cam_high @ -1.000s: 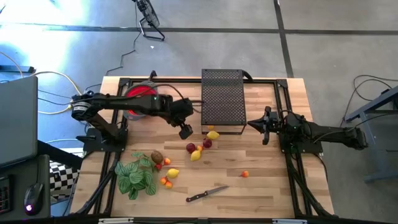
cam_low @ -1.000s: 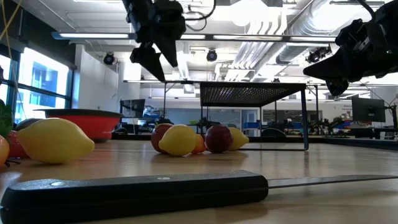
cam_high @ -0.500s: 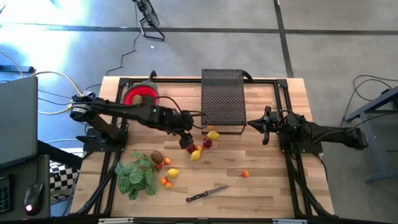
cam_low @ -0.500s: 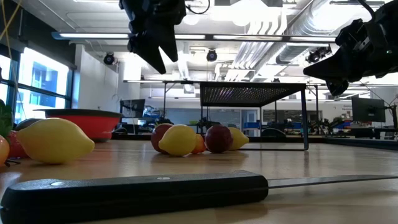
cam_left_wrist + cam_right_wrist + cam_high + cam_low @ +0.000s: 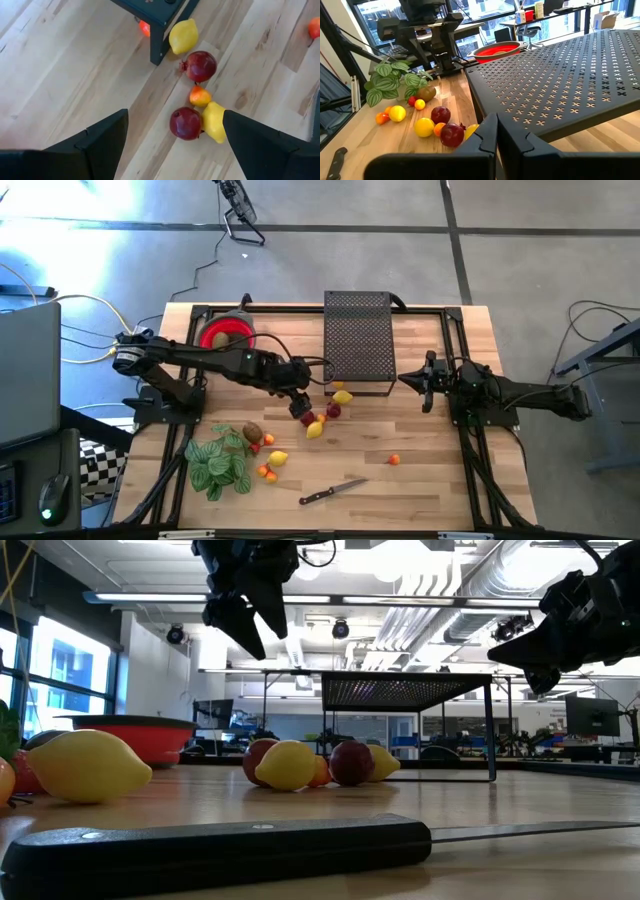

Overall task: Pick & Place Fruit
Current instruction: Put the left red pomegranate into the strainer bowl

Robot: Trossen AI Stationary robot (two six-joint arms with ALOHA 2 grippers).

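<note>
Fruit lies in a cluster mid-table: a lemon point(image 5: 342, 396) beside the stand's leg, two dark red pomegranates point(image 5: 201, 66) point(image 5: 186, 123), a small orange piece point(image 5: 199, 95) and another lemon point(image 5: 215, 122). My left gripper point(image 5: 298, 404) hangs open well above the table, slanting down, its fingers point(image 5: 107, 137) standing apart over the nearer pomegranate without touching it. More fruit, a kiwi point(image 5: 252, 432) and a lemon point(image 5: 278, 458), lies by the plant. The red bowl point(image 5: 226, 335) sits far left. My right gripper point(image 5: 412, 380) waits shut and level at the right.
A black perforated stand point(image 5: 360, 340) rises at the far middle, with a small fruit point(image 5: 145, 27) under it. A leafy green plant point(image 5: 220, 462) lies near left, a black-handled knife point(image 5: 332, 492) near the front edge and a lone tiny orange point(image 5: 394, 460) to its right.
My left arm has moved a little toward the table's near edge, bringing its gripper over the fruit cluster. The wrist has turned a little. The gripper has stayed open, and it has kept still in the last half second.
</note>
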